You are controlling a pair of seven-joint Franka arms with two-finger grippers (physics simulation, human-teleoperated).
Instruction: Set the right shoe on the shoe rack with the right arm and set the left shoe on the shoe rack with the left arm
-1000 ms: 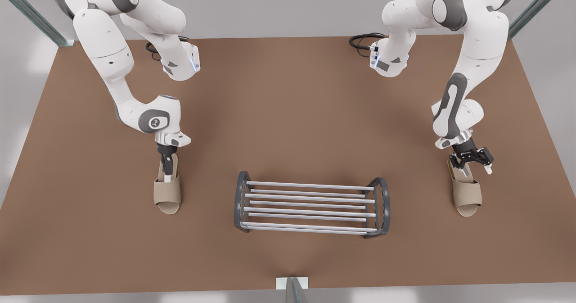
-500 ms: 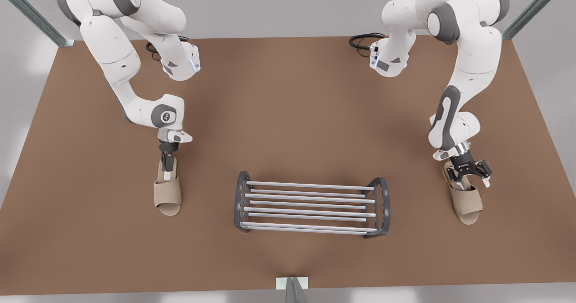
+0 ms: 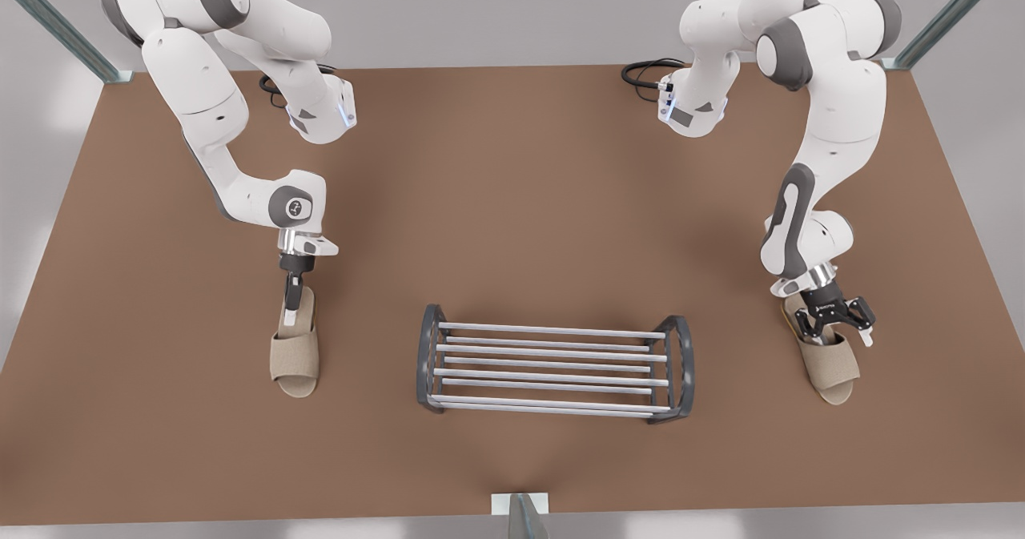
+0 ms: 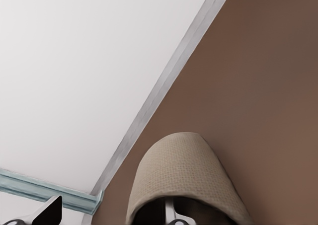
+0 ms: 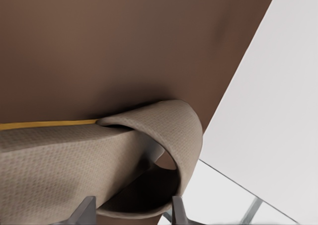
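Right end effector [image 3: 837, 332], at the front view's right, is hovering with its fingers spread wide at the strap of the beige woven open-toe slipper with a yellow-edged sole (the right shoe) [image 3: 833, 367]. In the right wrist view its two fingers [image 5: 84, 211] are bracketing the edge of the slipper's arched fabric strap [image 5: 149, 135] without pinching it.

Left end effector [image 3: 292, 307], at the front view's left, is likewise standing open. In the left wrist view one finger [image 4: 169, 212] is sitting under the strap of the matching beige woven slipper (the left shoe) [image 3: 295, 359] and the other is waiting outside it.

Both slippers are lying flat on the brown counter [image 3: 512, 203], well apart from each other. The low dark-grey shoe rack with silver-white bars [image 3: 552, 372] is standing unloaded between them.

Handling, as a judgement: each slipper is probably light, with a soft, yielding strap and a stiffer sole. The strap wall is the natural place to grip, since it offers a thin ridge that narrow fingers can close across. A slack strap may be letting the sole droop and swing once lifted. Lowering it across several bars, not between them, is advisable.
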